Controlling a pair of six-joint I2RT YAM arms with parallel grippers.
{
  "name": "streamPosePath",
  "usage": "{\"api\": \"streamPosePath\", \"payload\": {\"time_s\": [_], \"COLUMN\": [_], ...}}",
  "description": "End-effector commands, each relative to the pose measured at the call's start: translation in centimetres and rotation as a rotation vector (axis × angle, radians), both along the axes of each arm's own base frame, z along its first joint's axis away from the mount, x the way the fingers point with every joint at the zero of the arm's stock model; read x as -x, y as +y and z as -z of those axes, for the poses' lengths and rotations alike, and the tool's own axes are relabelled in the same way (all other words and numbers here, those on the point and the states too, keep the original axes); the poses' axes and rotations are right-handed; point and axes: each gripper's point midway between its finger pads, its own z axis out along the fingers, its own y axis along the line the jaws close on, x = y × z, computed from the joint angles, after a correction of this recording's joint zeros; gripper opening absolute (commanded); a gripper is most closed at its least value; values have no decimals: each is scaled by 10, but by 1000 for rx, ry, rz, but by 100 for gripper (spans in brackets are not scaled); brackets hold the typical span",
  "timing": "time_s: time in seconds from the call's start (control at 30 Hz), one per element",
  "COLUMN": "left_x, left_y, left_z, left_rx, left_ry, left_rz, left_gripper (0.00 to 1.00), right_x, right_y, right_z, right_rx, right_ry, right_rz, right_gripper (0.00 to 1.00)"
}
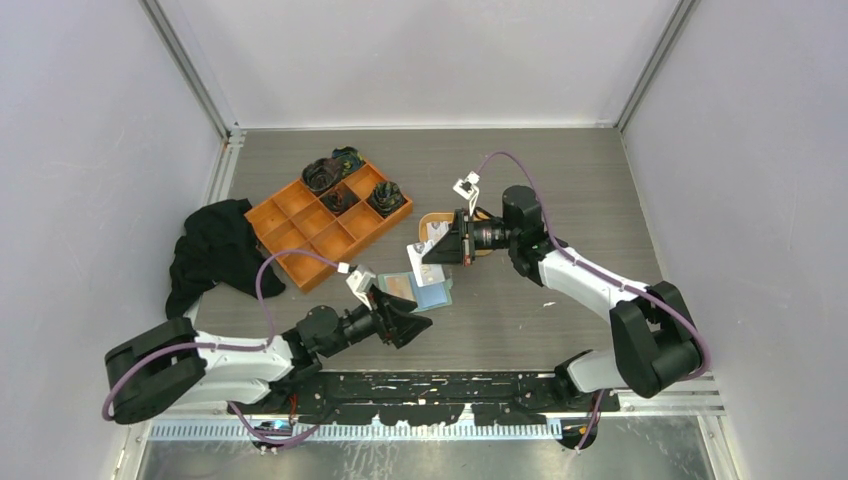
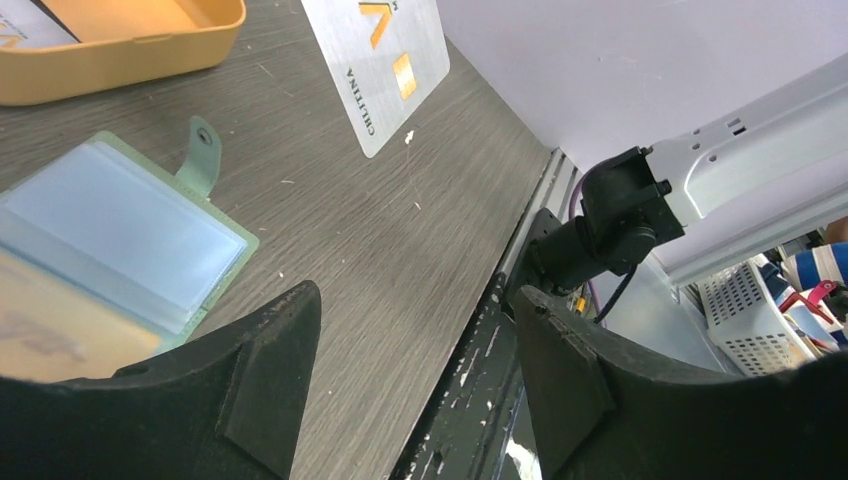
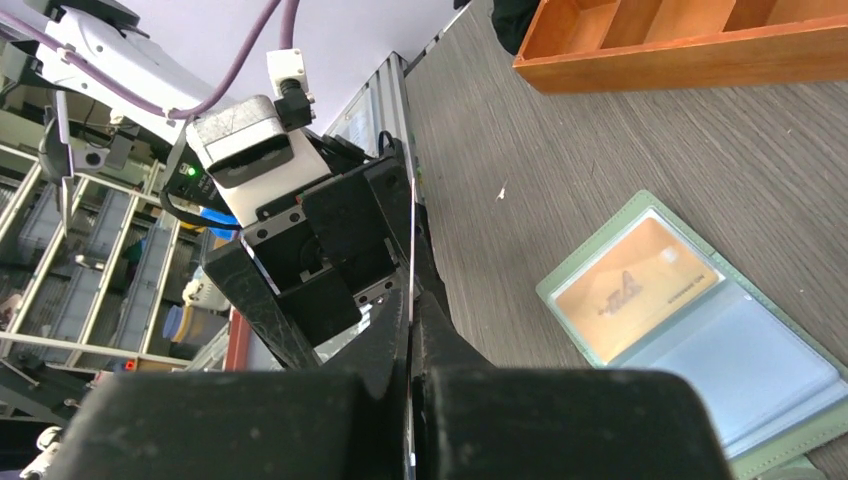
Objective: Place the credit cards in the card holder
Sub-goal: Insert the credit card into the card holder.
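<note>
The sage-green card holder [image 1: 428, 292] lies open on the table, also in the left wrist view [image 2: 120, 235] and the right wrist view [image 3: 700, 330]. One of its pockets holds a tan card [image 3: 640, 285]. My right gripper [image 1: 433, 250] is shut on a white credit card [image 1: 420, 254] and holds it upright in the air just behind the holder. That card shows with an orange mark in the left wrist view [image 2: 385, 70] and edge-on between the jaws [image 3: 411, 240]. My left gripper [image 1: 407, 325] is open and empty, just near the holder's front left [image 2: 415, 370].
An oval orange dish [image 1: 438, 221] sits behind the right gripper, with another card [image 2: 30, 22] in it. An orange compartment tray [image 1: 330, 222] with dark items stands at the back left. A black cloth [image 1: 215, 250] lies at the left.
</note>
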Motion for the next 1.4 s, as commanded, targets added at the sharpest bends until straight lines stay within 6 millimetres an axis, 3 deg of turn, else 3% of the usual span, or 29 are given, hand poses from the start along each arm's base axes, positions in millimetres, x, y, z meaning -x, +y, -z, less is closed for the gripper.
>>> {"api": "streamPosePath", "payload": {"time_s": [0.0, 0.2, 0.4, 0.67, 0.73, 0.83, 0.87, 0.9, 0.97, 1.03, 1.2, 1.37], "left_x": [-7, -12, -27, -39, -41, -45, -45, -44, -43, -40, -32, -22], "left_y": [-11, -24, -18, -17, -16, -15, -14, -14, -11, -8, -6, -10], "left_z": [-51, -53, -61, -79, -81, -81, -80, -77, -72, -65, -54, -50], "left_rx": [169, 199, 265, 334, 340, 338, 334, 326, 309, 282, 208, 128], "left_ry": [-103, -75, -34, -5, -6, -2, -2, -1, -7, -3, 8, 16], "left_rz": [-17, -10, -48, 2, 5, 9, 16, 25, 36, 69, 152, 220], "left_gripper": [70, 65, 63, 48, 37, 5, 1, 0, 0, 0, 0, 0], "right_x": [-1, 3, 11, 17, 18, 20, 20, 21, 21, 24, 31, 31], "right_y": [3, 6, 7, 9, 10, 11, 11, 10, 8, 4, -3, -3], "right_z": [-23, -22, -25, -24, -23, -23, -23, -21, -18, -14, -12, -14], "right_rx": [-57, -63, -73, -76, -75, -75, -72, -61, -16, 33, 70, 65], "right_ry": [-98, -92, -100, -104, -101, -103, -106, -105, -116, -143, -169, -170], "right_rz": [-12, -35, -69, -102, -112, -118, -122, -131, -144, -179, -224, -230], "right_gripper": [1, 1, 1, 1, 1, 1, 1, 4, 32, 47, 50, 41]}}
